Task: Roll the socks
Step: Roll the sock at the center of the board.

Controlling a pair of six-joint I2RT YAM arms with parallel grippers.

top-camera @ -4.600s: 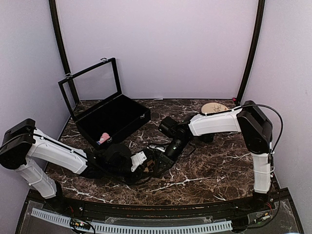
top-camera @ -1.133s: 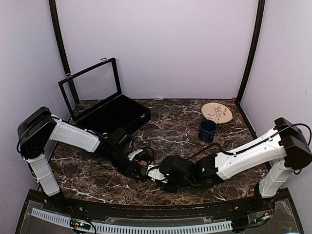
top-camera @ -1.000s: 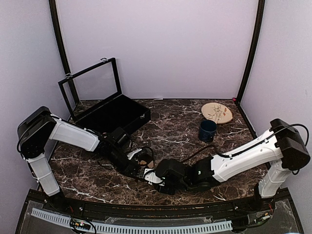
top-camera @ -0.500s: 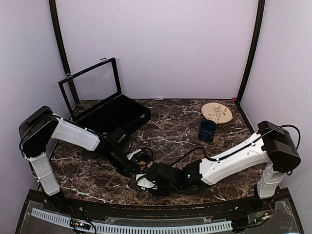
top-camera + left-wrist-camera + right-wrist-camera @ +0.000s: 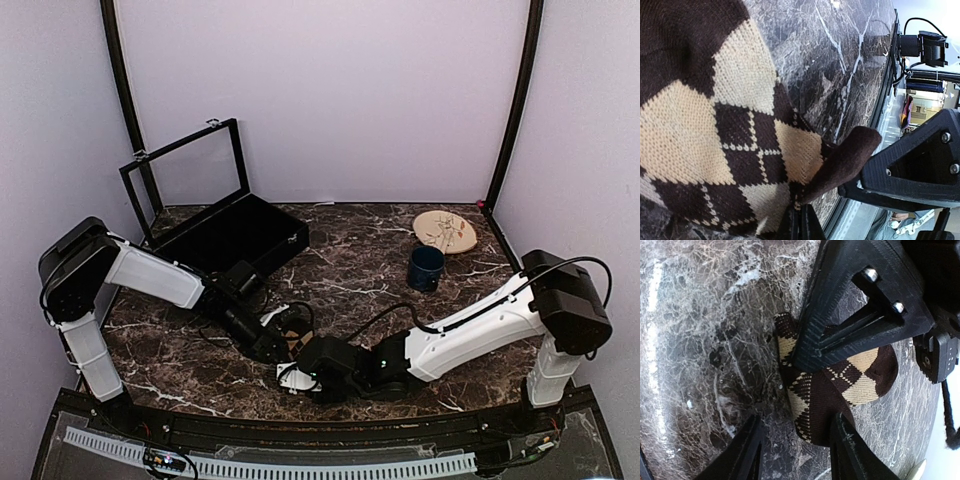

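1. Top view: soft, even light, faint shadows
2. Right wrist view: white glare streaks the tabletop (image 5: 654, 340) along the left edge
3. Left wrist view: sock (image 5: 715, 125) knit sharp, upper right corner overexposed

Pale lilac walls (image 5: 320, 100) are closing in 3 sides, w/ black posts (image 5: 125, 90) running up the back corners. Dk brown marble table (image 5: 350, 250) w/ white veins is filling the floor. Soft even light is falling. Open black case (image 5: 230, 240) is sitting back left, blue mug (image 5: 425, 268) & wooden plate (image 5: 445, 231) back right.
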